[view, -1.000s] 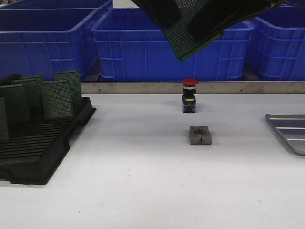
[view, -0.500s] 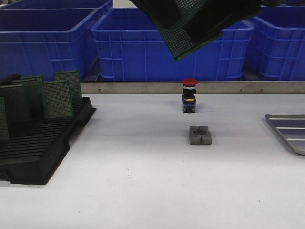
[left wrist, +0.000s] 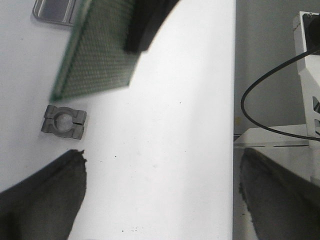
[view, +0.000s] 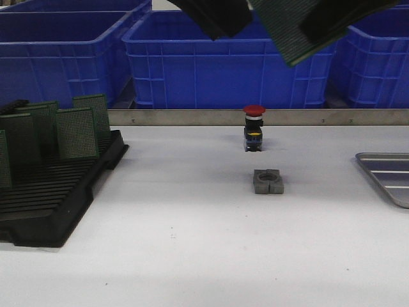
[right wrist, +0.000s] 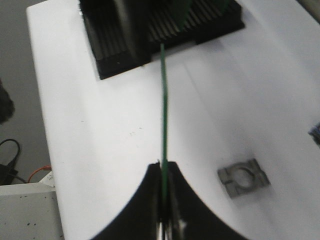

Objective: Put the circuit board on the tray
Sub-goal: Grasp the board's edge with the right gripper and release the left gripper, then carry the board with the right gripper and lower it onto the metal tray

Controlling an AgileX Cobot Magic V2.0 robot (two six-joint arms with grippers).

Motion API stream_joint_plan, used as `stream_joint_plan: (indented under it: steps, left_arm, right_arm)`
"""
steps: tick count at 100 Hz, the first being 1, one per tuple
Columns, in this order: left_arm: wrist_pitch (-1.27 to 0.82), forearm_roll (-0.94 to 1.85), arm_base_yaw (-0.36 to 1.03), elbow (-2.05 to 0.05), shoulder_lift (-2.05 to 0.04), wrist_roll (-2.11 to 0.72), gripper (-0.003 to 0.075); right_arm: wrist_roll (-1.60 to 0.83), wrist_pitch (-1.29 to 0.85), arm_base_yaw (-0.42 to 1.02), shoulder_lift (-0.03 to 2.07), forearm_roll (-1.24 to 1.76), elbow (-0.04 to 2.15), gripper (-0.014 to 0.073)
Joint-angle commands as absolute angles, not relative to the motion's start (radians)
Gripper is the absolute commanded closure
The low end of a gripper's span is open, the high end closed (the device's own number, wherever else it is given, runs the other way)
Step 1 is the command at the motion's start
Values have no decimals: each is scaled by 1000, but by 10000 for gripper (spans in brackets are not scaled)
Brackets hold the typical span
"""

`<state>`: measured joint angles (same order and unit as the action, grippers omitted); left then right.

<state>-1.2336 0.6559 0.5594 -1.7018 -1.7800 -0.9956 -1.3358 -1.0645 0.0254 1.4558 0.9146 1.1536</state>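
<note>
Right fingers [right wrist: 172,200] are pinching your circuit board [right wrist: 163,105] edge-on; left gripper [left wrist: 150,200] is gaping, holding nothing.

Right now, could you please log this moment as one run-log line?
right gripper: shut on circuit board | left gripper: open | tray: no board on it

Counted: three blue crates [view: 230,61], one black rack [view: 51,192], one tray [view: 390,176], one red button [view: 254,128], one grey clamp block [view: 268,181].
</note>
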Motion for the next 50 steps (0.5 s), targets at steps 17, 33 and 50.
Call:
stream_joint_plan:
  steps: [17,33,50]
  left_arm:
    - [-1268,717,568,-1732,-1728,-985,134]
    - [-1268,717,568,-1732,-1728,-985,134]
    - [-1268,717,568,-1732,-1728,-985,134]
  right_arm:
    - [-1160,-1075,-236,1420,935,1184,660]
    - [-964,-1075,-378,1498,935,1184,660]
    - [-795,-1075,-444,1619,936,1184,660]
